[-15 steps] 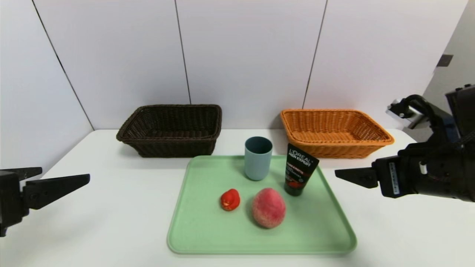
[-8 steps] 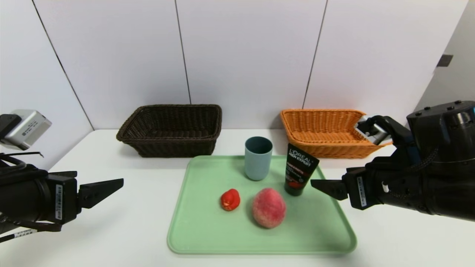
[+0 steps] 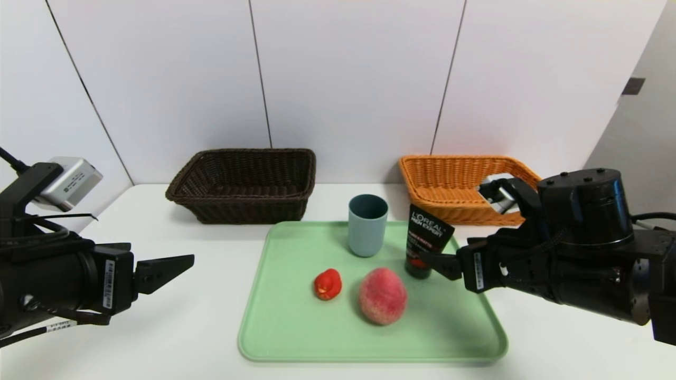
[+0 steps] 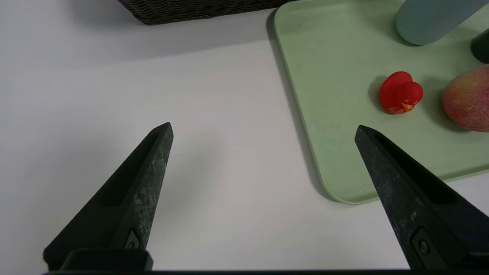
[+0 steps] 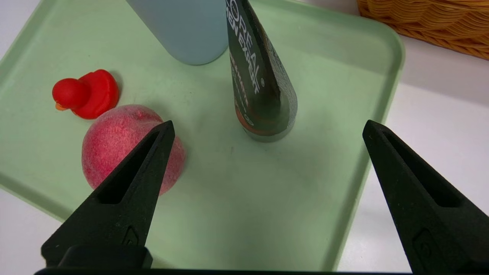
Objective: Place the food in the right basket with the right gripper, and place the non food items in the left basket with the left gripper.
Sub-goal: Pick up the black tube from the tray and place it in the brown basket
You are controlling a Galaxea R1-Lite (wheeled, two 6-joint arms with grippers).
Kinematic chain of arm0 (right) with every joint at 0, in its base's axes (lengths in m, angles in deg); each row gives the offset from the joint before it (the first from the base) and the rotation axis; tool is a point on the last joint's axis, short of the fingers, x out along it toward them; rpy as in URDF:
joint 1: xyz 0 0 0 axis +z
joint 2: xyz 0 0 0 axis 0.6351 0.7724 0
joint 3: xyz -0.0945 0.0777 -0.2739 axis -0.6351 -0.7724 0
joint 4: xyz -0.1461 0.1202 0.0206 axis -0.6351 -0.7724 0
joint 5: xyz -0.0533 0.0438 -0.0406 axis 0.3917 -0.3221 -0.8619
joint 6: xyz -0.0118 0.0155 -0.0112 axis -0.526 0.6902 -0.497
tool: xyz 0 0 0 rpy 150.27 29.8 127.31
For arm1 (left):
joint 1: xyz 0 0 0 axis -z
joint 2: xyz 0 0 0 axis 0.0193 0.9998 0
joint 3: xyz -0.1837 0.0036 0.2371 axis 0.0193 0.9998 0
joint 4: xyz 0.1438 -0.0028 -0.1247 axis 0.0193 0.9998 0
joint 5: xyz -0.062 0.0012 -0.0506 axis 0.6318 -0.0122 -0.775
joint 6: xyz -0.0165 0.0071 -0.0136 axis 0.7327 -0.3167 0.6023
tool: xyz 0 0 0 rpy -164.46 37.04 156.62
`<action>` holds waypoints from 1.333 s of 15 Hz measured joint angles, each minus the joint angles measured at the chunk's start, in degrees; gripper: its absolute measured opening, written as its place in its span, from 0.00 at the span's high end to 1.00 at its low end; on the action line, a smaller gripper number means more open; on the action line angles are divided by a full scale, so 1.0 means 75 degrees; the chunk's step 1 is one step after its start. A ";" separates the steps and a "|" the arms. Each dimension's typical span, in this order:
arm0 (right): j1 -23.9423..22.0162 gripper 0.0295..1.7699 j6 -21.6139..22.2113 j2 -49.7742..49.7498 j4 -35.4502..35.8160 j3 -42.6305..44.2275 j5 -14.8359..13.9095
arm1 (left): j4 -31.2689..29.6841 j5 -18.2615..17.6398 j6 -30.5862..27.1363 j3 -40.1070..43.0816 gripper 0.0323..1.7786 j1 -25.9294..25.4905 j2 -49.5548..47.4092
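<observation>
White panels (image 3: 348,74) stand behind the white table (image 3: 211,327).

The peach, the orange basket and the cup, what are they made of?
Peach: maybe real fruit, maybe a foam copy; its skin looks fuzzy and dull.
Orange basket: woven wicker or plastic strands, slightly shiny; you can see the weave.
Cup: probably plastic, smooth and matte, plain blue-grey all over.

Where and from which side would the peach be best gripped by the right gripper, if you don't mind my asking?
I would grip the peach around its widest part, coming from above with the right gripper open: it is round, without a handle, and lies uncovered on the tray.
</observation>
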 joint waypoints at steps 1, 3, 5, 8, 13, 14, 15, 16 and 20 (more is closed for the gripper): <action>0.0000 0.04 -0.0003 0.0140 0.0320 -0.0096 0.0003 | 0.0000 -0.0003 0.0005 -0.0003 0.05 0.0050 0.0018; -0.0018 0.04 -0.0010 0.0449 0.1151 -0.0296 -0.0008 | 0.0000 0.0000 0.0008 -0.0003 0.05 0.0096 0.0049; -0.0018 0.04 -0.0007 0.0696 0.1885 -0.0522 -0.0026 | 0.0000 0.0000 0.0008 -0.0003 0.05 0.0111 0.0081; -0.0018 0.04 -0.0024 0.0931 0.2838 -0.0915 -0.0033 | 0.0000 -0.0005 0.0088 0.0002 0.05 0.0117 0.0146; -0.0026 0.04 -0.0024 0.1226 0.4116 -0.1393 -0.0026 | -0.0003 -0.0005 0.0114 -0.0143 0.05 0.0143 0.0323; -0.0018 0.04 -0.0028 0.1299 0.4340 -0.1489 -0.0018 | 0.0000 -0.0003 0.0114 -0.0146 0.05 0.0146 0.0346; -0.0010 0.04 -0.0041 0.1378 0.4528 -0.1582 -0.0011 | 0.0000 -0.0003 0.0115 -0.0153 0.05 0.0148 0.0372; 0.0000 0.04 -0.0044 0.1460 0.4712 -0.1648 -0.0003 | -0.0008 -0.0003 0.0151 -0.0158 0.05 0.0148 0.0400; 0.0023 0.04 -0.0024 0.1999 0.5986 -0.1929 -0.0020 | -0.0096 -0.0003 0.0309 -0.0161 0.05 0.0148 0.0510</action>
